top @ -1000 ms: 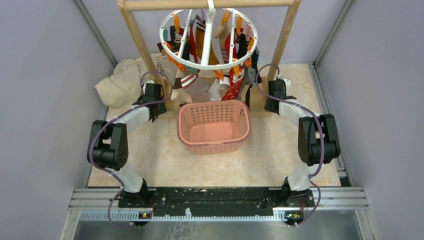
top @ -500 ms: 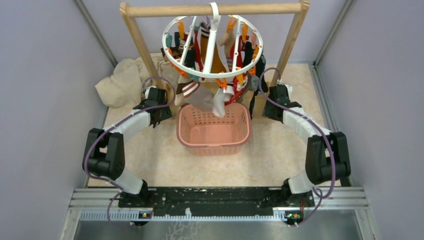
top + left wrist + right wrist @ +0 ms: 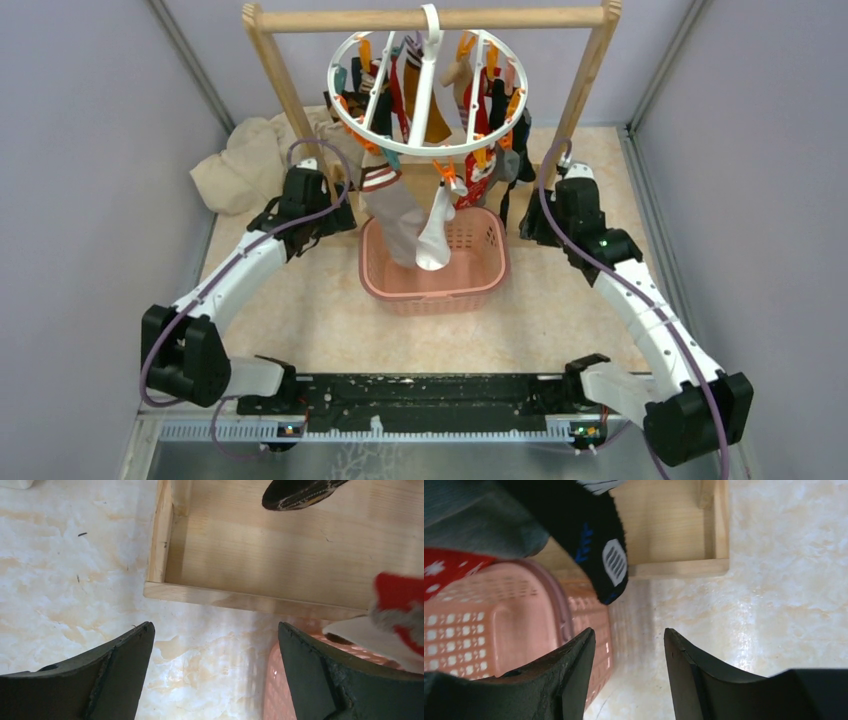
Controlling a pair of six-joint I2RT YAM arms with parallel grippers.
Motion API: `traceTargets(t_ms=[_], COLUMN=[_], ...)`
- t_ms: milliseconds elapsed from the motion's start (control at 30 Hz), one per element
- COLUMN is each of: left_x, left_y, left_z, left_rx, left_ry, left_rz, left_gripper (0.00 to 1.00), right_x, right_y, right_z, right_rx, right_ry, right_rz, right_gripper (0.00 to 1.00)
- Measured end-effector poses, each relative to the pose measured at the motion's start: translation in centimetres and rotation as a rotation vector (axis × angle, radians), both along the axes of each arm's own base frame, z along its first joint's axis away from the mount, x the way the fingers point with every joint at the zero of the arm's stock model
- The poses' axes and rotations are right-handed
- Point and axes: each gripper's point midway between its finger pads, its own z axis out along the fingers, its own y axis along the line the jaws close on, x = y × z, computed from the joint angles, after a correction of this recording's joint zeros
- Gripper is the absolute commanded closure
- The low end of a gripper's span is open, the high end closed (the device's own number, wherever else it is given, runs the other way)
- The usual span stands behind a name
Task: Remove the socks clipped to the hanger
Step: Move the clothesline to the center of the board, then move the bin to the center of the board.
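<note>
The hanger [image 3: 497, 122], a white ring with orange and teal clips, hangs from the wooden rail. Several socks [image 3: 488, 110] in red, black, grey and tan are clipped around it. A grey sock with a striped cuff [image 3: 395, 215] and a white sock [image 3: 437, 228] dangle low over the pink basket. My left gripper [image 3: 338, 216] [image 3: 215, 630] is open wide and empty, left of these socks and apart from them. My right gripper [image 3: 527, 228] [image 3: 630, 632] is open and empty, below a black sock [image 3: 594, 535] and beside a grey sock [image 3: 474, 515] and a red one [image 3: 449, 570].
The pink slotted basket [image 3: 485, 275] [image 3: 499, 625] sits under the hanger between both grippers. The wooden frame's base board [image 3: 260, 545] [image 3: 674, 530] lies behind it, its posts [image 3: 283, 90] on either side. A beige cloth pile [image 3: 240, 160] lies at the back left.
Both arms have risen and both grippers have opened wider. The hanger has swung, and the grey and white socks now hang lower over the basket.
</note>
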Motion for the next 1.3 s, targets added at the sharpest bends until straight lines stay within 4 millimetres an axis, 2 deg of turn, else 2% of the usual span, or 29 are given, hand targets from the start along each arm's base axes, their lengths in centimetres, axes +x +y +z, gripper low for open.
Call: traceTargets(t_ms=[133,433,700,900,1000,1200,1300], left_x=[-0.3,-1.0,-1.7,-1.9,-2.0,-2.3,-2.4], left_y=[0.1,0.4,0.6,0.6,0.6,0.5,0.6], left_z=[1.0,2.0,4.0,4.6,4.8,5.4,5.7], left_rx=[-0.002,0.001,-0.006,-0.012,-0.016,-0.026,-0.029], left_ry=[-0.023,-0.035,-0.079,-0.093,-0.097,-0.115,-0.123], left_rz=[-0.008,-0.014,-0.02,-0.027,-0.031,-0.036,-0.037], left_gripper=[0.01,0.01,0.01,0.01,0.01,0.01,0.01], right_x=[-1.5,-3.5,-4.3,-4.4,-4.4,-4.5,-4.4], right_y=[1.6,5.6,7.6,8.1,8.0,7.8,7.8], right_z=[0.9,0.8,-1.0,-2.2,-2.7,-2.9,-2.9], right_rx=[0.031,0.064,0.007,-0.06,-0.086,-0.097,-0.092], right_ry=[-0.01,0.012,0.067,0.087,0.096,0.105,0.104], right_rz=[0.093,0.293,0.362,0.358,0.347,0.323,0.315], right_gripper=[0.46,0.46,0.46,0.47,0.55,0.77,0.81])
